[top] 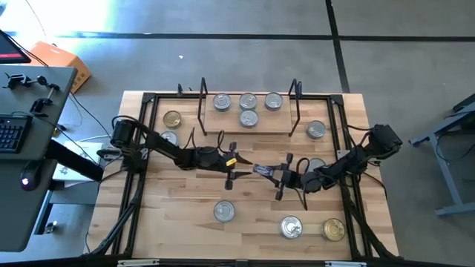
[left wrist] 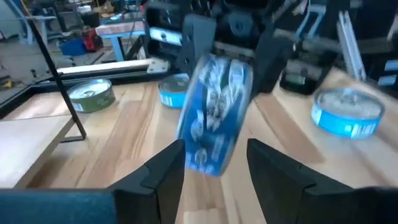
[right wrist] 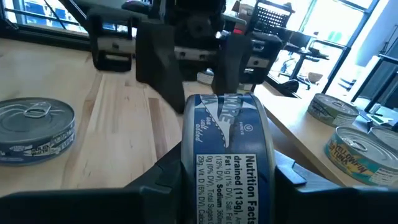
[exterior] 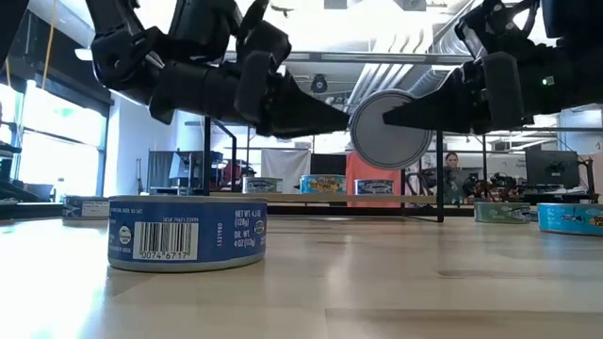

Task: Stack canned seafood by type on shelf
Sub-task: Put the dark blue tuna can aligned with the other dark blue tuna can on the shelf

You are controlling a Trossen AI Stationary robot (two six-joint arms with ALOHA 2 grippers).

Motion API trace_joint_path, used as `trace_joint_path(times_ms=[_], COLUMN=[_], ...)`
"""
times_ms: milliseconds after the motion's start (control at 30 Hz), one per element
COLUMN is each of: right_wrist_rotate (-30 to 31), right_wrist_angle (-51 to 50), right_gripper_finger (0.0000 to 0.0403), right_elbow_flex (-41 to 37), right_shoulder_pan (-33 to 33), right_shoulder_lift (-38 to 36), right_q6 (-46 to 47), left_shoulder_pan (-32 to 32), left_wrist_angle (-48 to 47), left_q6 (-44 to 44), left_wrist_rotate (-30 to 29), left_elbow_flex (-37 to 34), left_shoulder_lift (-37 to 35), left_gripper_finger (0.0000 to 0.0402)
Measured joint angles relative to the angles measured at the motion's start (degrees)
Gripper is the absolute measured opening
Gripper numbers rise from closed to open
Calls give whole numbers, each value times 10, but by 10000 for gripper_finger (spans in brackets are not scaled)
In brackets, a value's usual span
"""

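Note:
A blue-labelled tin of canned seafood (top: 260,170) hangs on edge above the middle of the table, its silver face (exterior: 391,129) turned toward the low camera. My right gripper (right wrist: 227,168) is shut on it, with the label filling the right wrist view. My left gripper (left wrist: 216,152) faces it from the other side. Its fingers (left wrist: 273,174) are open, spread on either side of the tin's (left wrist: 214,112) near edge. The shelf (top: 223,127) lies at the back between two black wire uprights and carries several silver-lidded tins (top: 248,101).
Loose tins lie around the table: a gold one (top: 172,119) and a silver one (top: 169,138) at the back left, one (top: 316,130) right of the shelf. At the front lie a silver one (top: 224,211), another silver one (top: 291,227) and a gold one (top: 334,229).

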Motion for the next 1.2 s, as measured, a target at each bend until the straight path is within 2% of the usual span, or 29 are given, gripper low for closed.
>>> trace_joint_path(times_ms=[100,233,433,667,800,933,1100,1200], right_wrist_rotate=[-1,-1,-31,-81,-85,-84,-83,-83], right_wrist_angle=[0,1,15,6,-9,-13,-15,-23], right_gripper_finger=[117,117,117,117,117,123,192,226], right_elbow_flex=[0,0,1,31,42,43,43,43], right_shoulder_pan=[0,-1,-6,-20,-20,-20,-20,-20], right_shoulder_lift=[0,0,0,0,0,0,-1,-15], right_q6=[1,1,2,-29,-51,-44,25,31], left_shoulder_pan=[8,13,15,-2,-13,-21,-27,-27], left_wrist_angle=[6,5,4,-21,-60,-69,-87,-105], left_q6=[-23,-23,23,103,141,151,168,156], left_wrist_rotate=[20,44,45,13,1,-15,-27,-33], left_elbow_flex=[1,1,6,34,42,43,42,42], left_shoulder_lift=[-1,-1,-1,-1,-1,-1,-1,-1], left_gripper_finger=[183,226,290,298,283,236,132,122])
